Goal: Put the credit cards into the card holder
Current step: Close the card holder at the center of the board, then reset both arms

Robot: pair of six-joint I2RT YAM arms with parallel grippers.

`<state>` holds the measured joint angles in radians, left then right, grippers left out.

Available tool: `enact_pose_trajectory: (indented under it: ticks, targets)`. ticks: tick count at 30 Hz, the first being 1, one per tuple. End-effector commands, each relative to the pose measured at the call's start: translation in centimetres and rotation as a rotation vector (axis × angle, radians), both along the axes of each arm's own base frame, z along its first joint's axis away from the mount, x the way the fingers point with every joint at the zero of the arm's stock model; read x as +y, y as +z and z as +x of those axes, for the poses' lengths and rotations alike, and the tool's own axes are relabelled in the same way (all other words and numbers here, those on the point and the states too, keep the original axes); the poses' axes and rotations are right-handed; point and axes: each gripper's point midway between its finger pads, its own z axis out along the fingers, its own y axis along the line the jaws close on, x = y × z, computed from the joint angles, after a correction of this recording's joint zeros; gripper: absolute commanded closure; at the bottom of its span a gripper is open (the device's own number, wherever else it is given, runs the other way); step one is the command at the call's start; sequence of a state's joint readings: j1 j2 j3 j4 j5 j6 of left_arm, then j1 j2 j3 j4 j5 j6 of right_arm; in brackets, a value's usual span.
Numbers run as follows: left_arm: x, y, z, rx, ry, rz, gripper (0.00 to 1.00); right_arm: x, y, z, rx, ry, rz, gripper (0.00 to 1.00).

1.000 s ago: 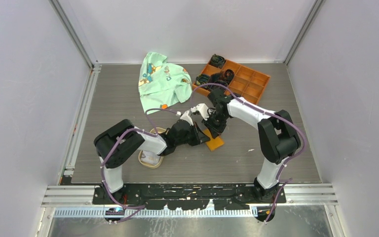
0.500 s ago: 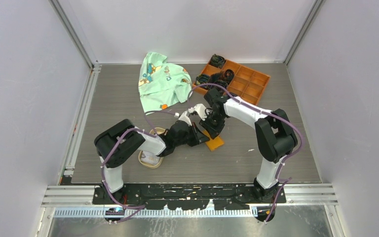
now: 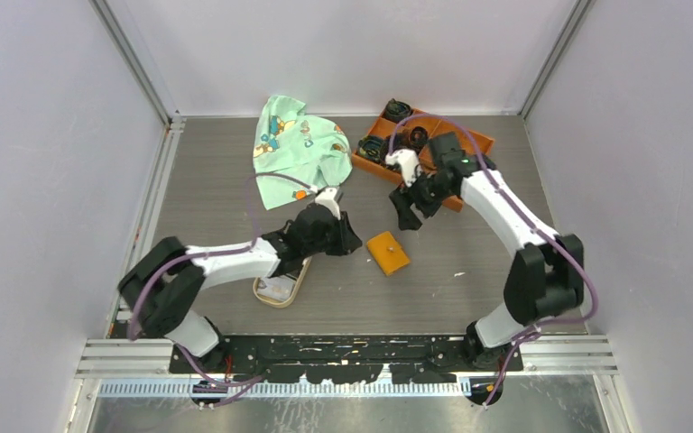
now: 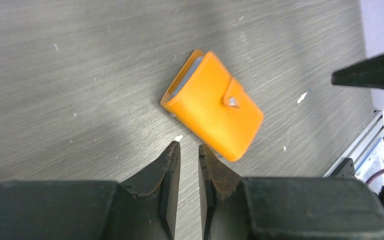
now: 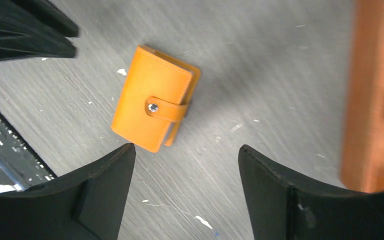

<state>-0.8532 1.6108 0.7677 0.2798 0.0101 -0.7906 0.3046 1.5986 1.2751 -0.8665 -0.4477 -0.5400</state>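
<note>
The card holder (image 3: 387, 253) is a small orange wallet. It lies folded and snapped shut on the table, free of both grippers, and shows in the left wrist view (image 4: 212, 105) and the right wrist view (image 5: 155, 105). My left gripper (image 3: 352, 242) hovers just left of it, its jaws a narrow gap apart with nothing between them (image 4: 186, 147). My right gripper (image 3: 406, 215) hangs above and right of it, wide open and empty (image 5: 185, 150). Pale flat pieces that look like the credit cards (image 3: 277, 287) lie in the tan dish, partly hidden by the left arm.
The tan oval dish (image 3: 262, 293) sits under the left forearm. A green printed cloth (image 3: 296, 149) lies at the back. An orange compartmented tray (image 3: 456, 149) with dark items stands at the back right, close behind the right gripper; its edge (image 5: 375, 100) fills the right wrist view's side.
Both grippers were shut together at the card holder. Both have since let go and drawn back: the right gripper up toward the tray, opening wide, the left gripper leftward, opening slightly. The holder now lies alone.
</note>
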Motion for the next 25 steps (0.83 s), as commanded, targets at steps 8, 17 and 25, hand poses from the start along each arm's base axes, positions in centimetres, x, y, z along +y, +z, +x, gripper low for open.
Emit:
enact_pose_trajectory:
  ticks: [8,17,25]
  targets:
    - [7.3,19.2,0.0,-0.566,-0.017,0.088,0.17,-9.4,20.5,7.1,-0.602,-0.721,0.150,0.00]
    - [12.9,27.3,-5.1,-0.657,0.010,-0.021,0.00,-5.7,27.6,3.4,-0.490,-0.796,0.527,0.01]
    - [15.6,29.6,-7.6,-0.661,0.020,-0.052,0.00,-5.1,30.3,1.0,-0.485,-0.719,0.558,0.01]
